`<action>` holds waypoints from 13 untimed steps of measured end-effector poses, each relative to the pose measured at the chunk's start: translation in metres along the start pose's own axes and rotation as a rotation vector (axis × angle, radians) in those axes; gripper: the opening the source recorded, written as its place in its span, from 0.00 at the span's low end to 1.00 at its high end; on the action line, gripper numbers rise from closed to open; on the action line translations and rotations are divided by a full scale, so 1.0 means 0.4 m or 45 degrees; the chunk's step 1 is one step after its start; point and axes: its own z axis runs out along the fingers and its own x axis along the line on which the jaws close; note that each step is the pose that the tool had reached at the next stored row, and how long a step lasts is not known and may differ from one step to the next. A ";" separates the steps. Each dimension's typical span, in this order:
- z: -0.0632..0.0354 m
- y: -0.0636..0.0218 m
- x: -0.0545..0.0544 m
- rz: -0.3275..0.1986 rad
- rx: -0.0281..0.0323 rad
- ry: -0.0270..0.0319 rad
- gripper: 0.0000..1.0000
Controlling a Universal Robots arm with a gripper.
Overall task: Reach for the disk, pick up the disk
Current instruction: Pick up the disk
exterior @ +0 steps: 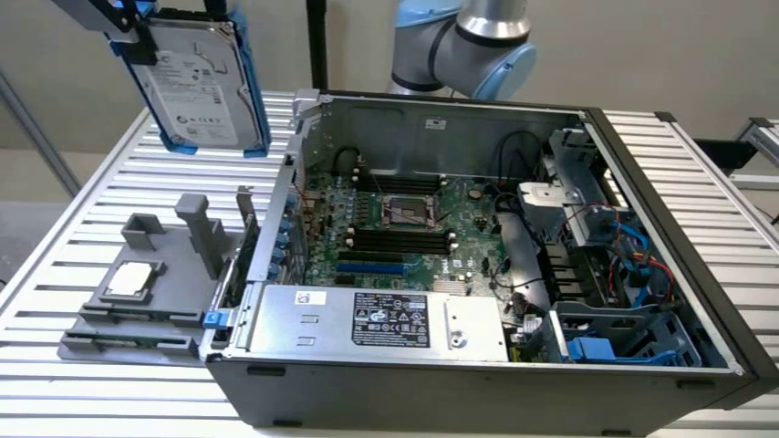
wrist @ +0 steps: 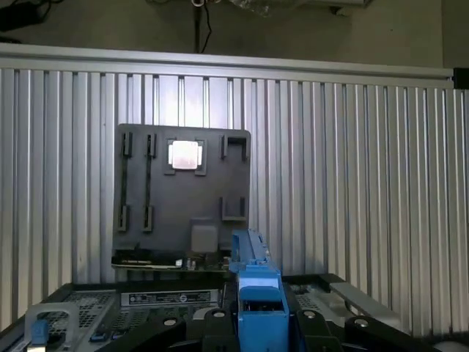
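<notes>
The gripper [exterior: 137, 36] hung high at the exterior view's upper left, its dark fingers clamped on the top edge of the disk [exterior: 204, 80] — a silver-grey hard drive with a white printed label in a bright blue carrier. The disk dangled nearly upright, tilted slightly, well clear of the slatted aluminium table [exterior: 116, 205] and above the grey fixture tray [exterior: 152, 292]. On that tray lay a small square silver chip [exterior: 131, 279]. Beside the tray stood the open computer case [exterior: 681, 274], its motherboard [exterior: 402, 228] exposed, with the grey labelled power-supply box [exterior: 378, 319] along the near edge.

From the wrist view, the blue carrier edge [wrist: 258, 308] sat between the black gripper fingers [wrist: 212, 326] — looking straight down on the tray [wrist: 183, 213] and chip [wrist: 185, 155] far below.
</notes>
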 end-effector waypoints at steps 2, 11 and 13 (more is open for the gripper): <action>-0.003 -0.016 0.004 0.000 -0.0026 -0.0026 0.33; -0.018 -0.095 0.023 0.003 -0.0191 -0.0083 0.33; -0.022 -0.112 0.028 0.004 -0.0238 -0.0080 0.33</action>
